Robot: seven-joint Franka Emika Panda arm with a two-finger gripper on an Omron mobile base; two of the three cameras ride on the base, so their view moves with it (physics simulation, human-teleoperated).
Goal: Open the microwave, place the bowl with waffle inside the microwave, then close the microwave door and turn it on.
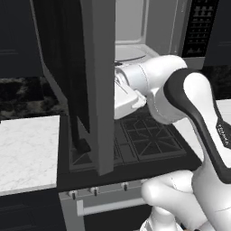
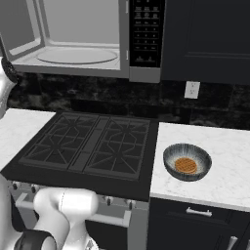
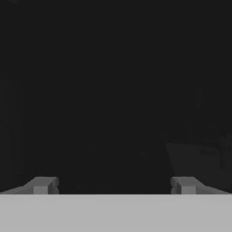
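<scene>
Microwave (image 2: 73,44) cavity stands exposed above the stove (image 2: 88,146), with one round glass turntable (image 2: 77,55) on its floor and one black button panel (image 2: 146,31) at its right end. One microwave door (image 1: 85,81) hangs swung out toward the base, edge-on over the front left part of the stove in the left base view. One white arm (image 1: 189,108) reaches across the stove top toward the inner face of that door.

Gripper (image 3: 113,186) state: jaws spread wide, nothing between them; the two tips sit far apart and face a dark surface, too dim to identify.

One bowl (image 2: 187,162) rests on the worktop (image 2: 219,146) right of the stove, near its front edge and close to the stove's right edge. One waffle (image 2: 185,165) lies at the bottom of the bowl.

Step status, judged: door open, bowl not yet picked up.

Hazards:
- Arm is close beside the open door. A wide swing away from the bowl could strike the door and push it further open.
- Bowl rim is thin and curved. A shallow or off-centre pinch could let it slip or tip, spilling the waffle.
- Bowl sits near the front edge. A sideways nudge on approach could push it off the worktop.
</scene>
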